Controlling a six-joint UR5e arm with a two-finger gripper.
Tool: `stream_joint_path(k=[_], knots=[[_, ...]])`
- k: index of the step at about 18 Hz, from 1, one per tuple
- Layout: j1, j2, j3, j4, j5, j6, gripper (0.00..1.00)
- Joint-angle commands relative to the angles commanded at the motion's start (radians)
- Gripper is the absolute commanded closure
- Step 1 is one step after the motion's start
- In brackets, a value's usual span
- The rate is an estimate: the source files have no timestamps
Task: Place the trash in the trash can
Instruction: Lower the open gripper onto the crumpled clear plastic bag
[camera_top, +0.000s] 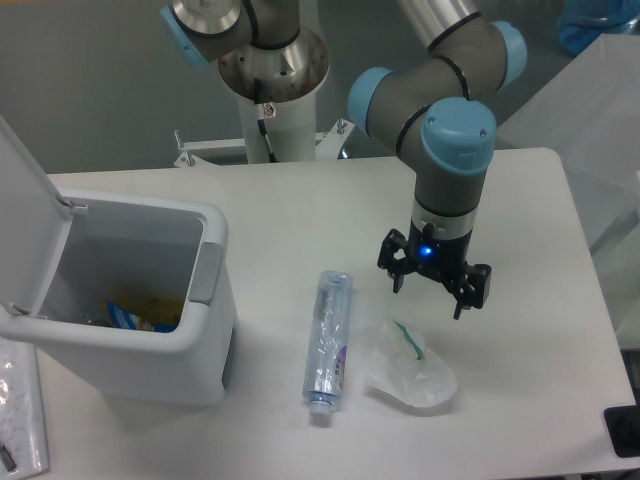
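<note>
Hovering above the tabletop, our tool hangs with its fingers spread apart and nothing between them. Just below and to its left lies the crumpled clear wrapper with its green mark, near but not touched. Beside that, the slim bottle lies flat, white cap toward the near edge. Further left stands the white trash can, lid swung up, with some scraps already showing inside. We judge that we are at the reach for the first piece, most likely the wrapper. Next we need to shift the tool over the wrapper, lower it, and close on a raised fold; flimsy film could slip or flatten.
</note>
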Motion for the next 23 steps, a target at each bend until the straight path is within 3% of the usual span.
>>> stream_joint_path(k=[6, 11, 14, 23], knots=[[-0.006, -0.014, 0.006, 0.020, -0.002, -0.066, 0.00], [-0.008, -0.044, -0.003, 0.086, -0.006, -0.208, 0.00], [-0.009, -0.078, 0.002, 0.101, 0.005, -0.362, 0.00], [-0.066, -0.173, 0.015, 0.101, 0.130, -0.371, 0.00]])
